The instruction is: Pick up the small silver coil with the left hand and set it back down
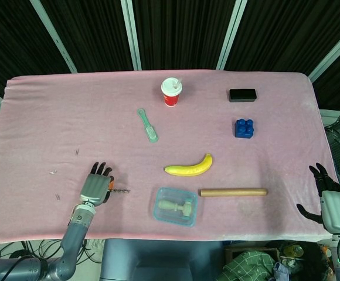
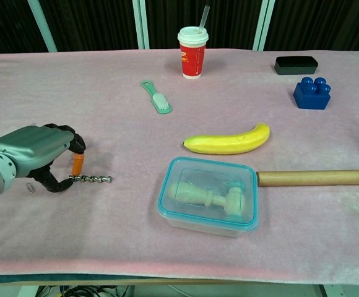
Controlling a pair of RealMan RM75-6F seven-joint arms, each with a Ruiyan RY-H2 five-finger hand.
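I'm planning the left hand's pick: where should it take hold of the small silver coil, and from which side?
Pinch the coil's near end, coming from its left, where the left hand already sits. It lies flat and slender on the cloth, lengthwise toward the hand, so probably only a fingertip pinch fits.

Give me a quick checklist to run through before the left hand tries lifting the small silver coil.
1. Left hand at the small silver coil: ok, fingers curl at its left end.
2. Firm hold on the coil: cannot tell, thumb tip meets it but the contact is too small to judge.
3. Coil lying flat on the pink cloth: ok.
4. Space around the coil: ok, the lidded plastic container sits apart.
5. Right hand away at the table's edge: ok.
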